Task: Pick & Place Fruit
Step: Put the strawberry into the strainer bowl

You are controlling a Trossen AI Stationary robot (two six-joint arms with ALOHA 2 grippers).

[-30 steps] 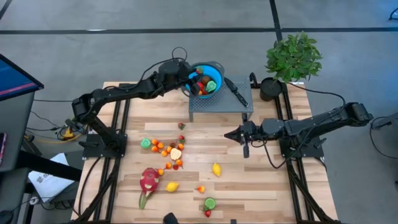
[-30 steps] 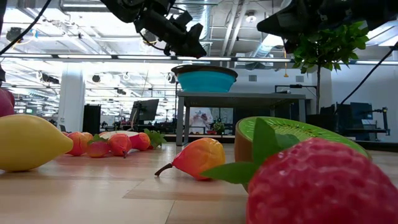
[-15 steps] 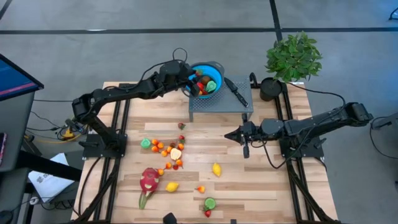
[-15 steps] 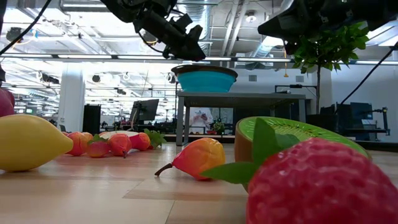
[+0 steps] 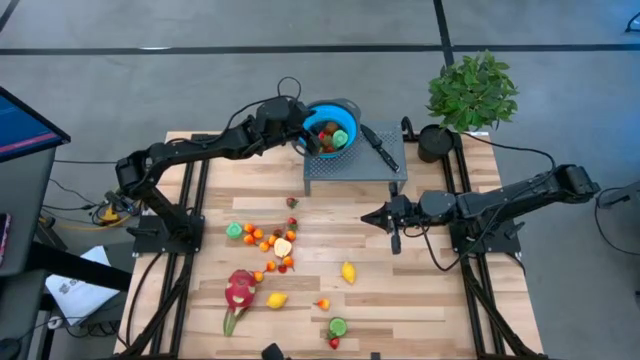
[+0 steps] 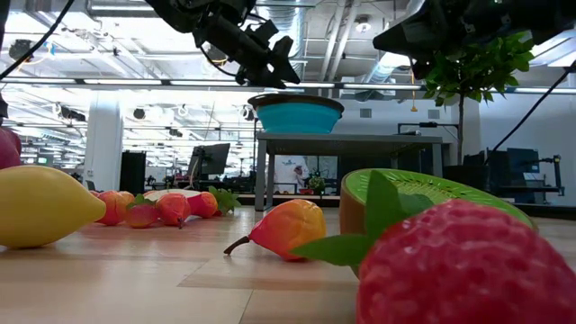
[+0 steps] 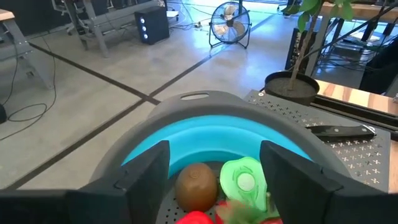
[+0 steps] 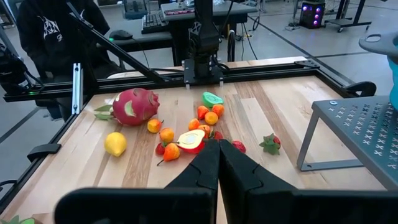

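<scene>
No label, brand or writing can be read on the fruit, the bowl or the arms.

The left gripper [image 5: 305, 133] hangs over the near rim of the blue bowl [image 5: 347, 113], fingers [image 7: 147, 167] spread wide and holding nothing. Just beyond them in the bowl lie a brown kiwi [image 7: 196, 185], a green kiwi half [image 7: 244, 180] with its cut face up, and something red.

The bowl sits on a grey perforated stand [image 5: 355, 171] beside a black-handled knife [image 5: 380, 146].

The right gripper [image 5: 371, 215] hovers mid-table with its fingers pressed together — empty. Ahead of its tips lies the scattered fruit [image 8: 186, 140]; farthest off is the dragon fruit [image 5: 239, 291], its long axis running toward the table's front edge, green tips frontmost.
</scene>
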